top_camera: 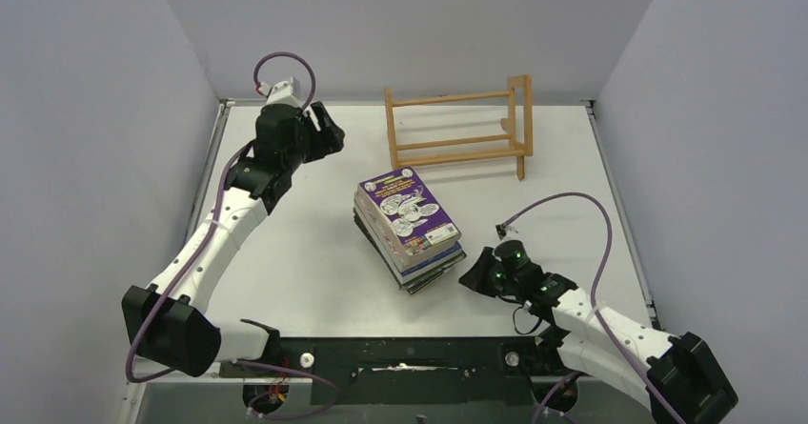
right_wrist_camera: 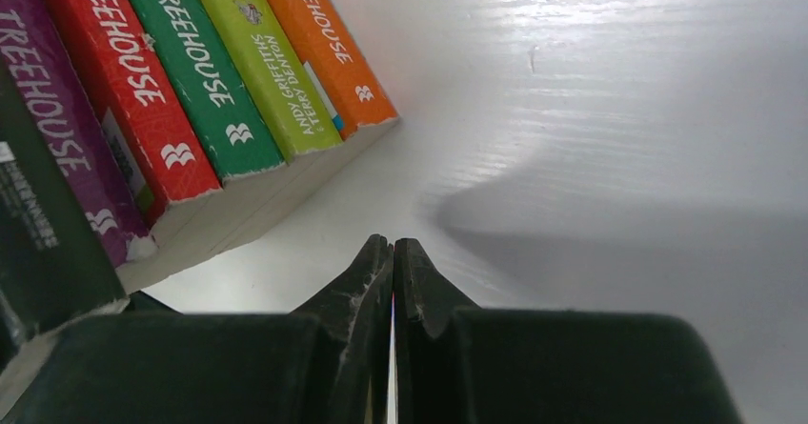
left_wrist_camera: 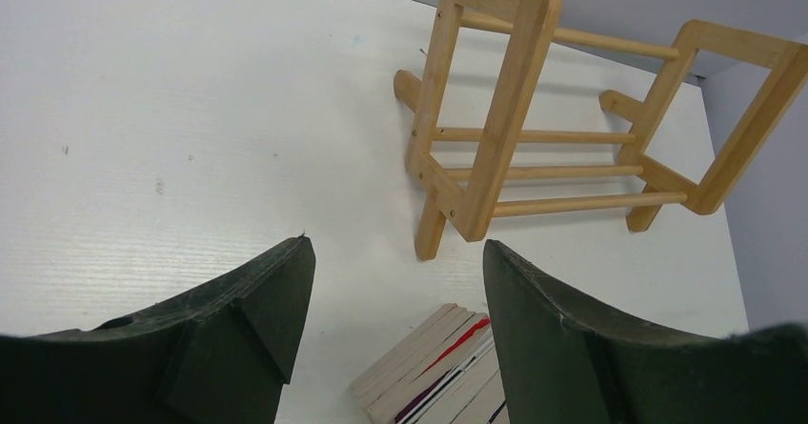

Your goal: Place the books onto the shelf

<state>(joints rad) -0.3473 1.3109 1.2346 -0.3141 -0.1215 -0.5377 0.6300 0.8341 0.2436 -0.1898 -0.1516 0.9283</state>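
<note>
One stack of books (top_camera: 410, 229) lies flat at the middle of the desk (top_camera: 314, 262), purple cartoon cover uppermost. Its purple, red, green, lime and orange spines face the right pincer (right_wrist_camera: 393, 245). That pincer sits low beside the stack's near right corner, jaws pressed together on nothing. The shelf (top_camera: 457, 129) stands upright at the far edge, apart from the stack. The left pincer (left_wrist_camera: 397, 250) hovers at far left, jaws well apart, holding nothing.

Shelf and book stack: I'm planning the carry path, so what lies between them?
Nothing but bare table, shown in the top external view, between the shelf and the books.
</note>
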